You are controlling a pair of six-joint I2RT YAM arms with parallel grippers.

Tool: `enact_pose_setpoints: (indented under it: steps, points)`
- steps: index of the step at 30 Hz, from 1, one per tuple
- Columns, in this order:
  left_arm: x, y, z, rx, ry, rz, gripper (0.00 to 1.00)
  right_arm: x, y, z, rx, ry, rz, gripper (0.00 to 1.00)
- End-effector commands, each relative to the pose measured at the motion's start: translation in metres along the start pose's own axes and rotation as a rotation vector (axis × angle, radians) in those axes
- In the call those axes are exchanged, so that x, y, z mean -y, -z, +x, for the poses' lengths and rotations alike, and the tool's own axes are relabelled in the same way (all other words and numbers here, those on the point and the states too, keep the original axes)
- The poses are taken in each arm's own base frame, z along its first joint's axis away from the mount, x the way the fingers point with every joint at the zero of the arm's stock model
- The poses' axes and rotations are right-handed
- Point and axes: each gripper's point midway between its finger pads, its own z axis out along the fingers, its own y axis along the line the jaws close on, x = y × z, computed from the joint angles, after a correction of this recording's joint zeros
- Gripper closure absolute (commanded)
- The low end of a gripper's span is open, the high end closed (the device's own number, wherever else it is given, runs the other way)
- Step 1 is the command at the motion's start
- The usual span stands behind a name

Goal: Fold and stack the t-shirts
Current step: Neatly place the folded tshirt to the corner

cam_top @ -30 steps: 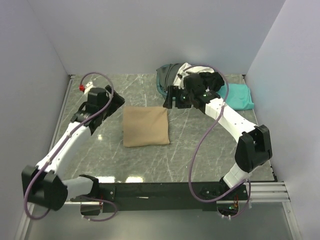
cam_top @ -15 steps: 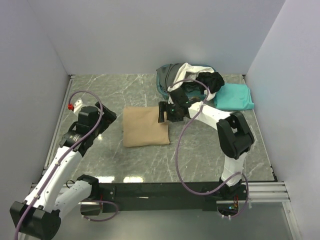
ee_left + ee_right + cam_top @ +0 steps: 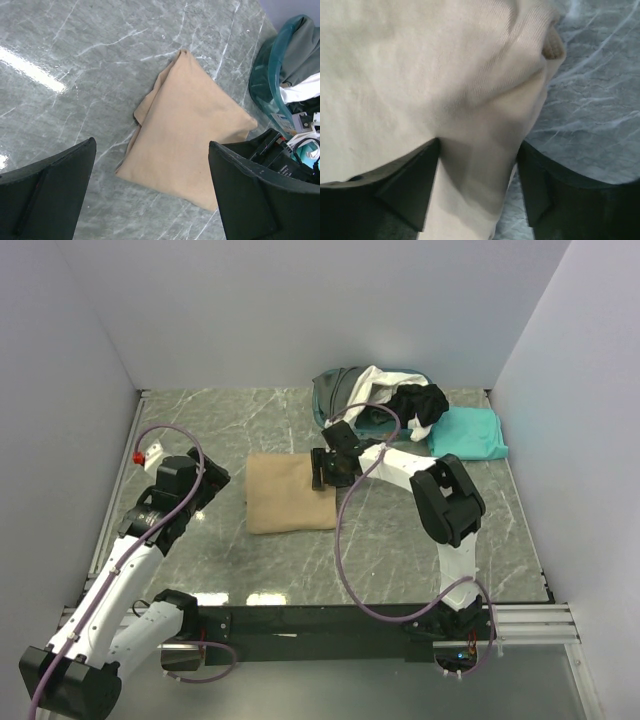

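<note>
A folded tan t-shirt point(image 3: 290, 492) lies flat mid-table; it also shows in the left wrist view point(image 3: 190, 140). My right gripper point(image 3: 322, 468) is down at its right edge. Up close its open jaws point(image 3: 477, 190) straddle a bunched fold of the tan cloth point(image 3: 420, 65), which touches both fingers. My left gripper point(image 3: 205, 475) hovers left of the shirt, wide open and empty point(image 3: 151, 145). A folded teal t-shirt point(image 3: 468, 432) lies at the back right. White point(image 3: 375, 380), black point(image 3: 420, 400) and dark grey point(image 3: 340, 385) t-shirts spill from the basket.
The teal plastic basket point(image 3: 325, 405) stands upright at the back centre, just behind my right gripper, and shows at the right edge of the left wrist view point(image 3: 265, 75). Walls close in the grey marble table point(image 3: 400, 540) on the left, back and right.
My right gripper came forward and left from beside the basket, down onto the tan t-shirt's right edge. My left arm pulled back toward the left side of the table.
</note>
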Motion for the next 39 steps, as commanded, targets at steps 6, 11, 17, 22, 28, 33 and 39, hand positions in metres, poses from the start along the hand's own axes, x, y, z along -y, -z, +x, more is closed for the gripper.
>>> enact_pose_setpoints:
  steps: [6,11,17,22,28,33,39]
  points:
    - [-0.006,0.006,-0.011,0.057,0.031,-0.021,0.00,-0.001,-0.004,0.003,0.006,0.038,0.072,0.97]
    - [-0.008,0.008,-0.014,0.074,0.039,-0.026,0.01,0.027,0.028,-0.023,0.150,0.127,0.231,1.00]
    - [-0.010,0.010,-0.016,0.087,0.043,-0.031,0.01,0.078,0.080,-0.052,0.268,0.235,0.500,1.00]
    - [-0.012,0.010,-0.018,0.096,0.048,-0.042,0.01,0.130,0.117,-0.074,0.359,0.205,0.696,1.00]
    - [-0.013,0.011,-0.020,0.103,0.048,-0.051,0.01,0.193,0.173,-0.097,0.438,0.180,0.927,1.00]
    - [-0.016,0.011,-0.021,0.111,0.051,-0.066,0.01,0.231,0.211,-0.106,0.471,0.123,1.018,1.00]
    - [-0.017,0.010,-0.022,0.114,0.052,-0.077,0.01,0.254,0.252,-0.115,0.514,0.102,1.088,1.00]
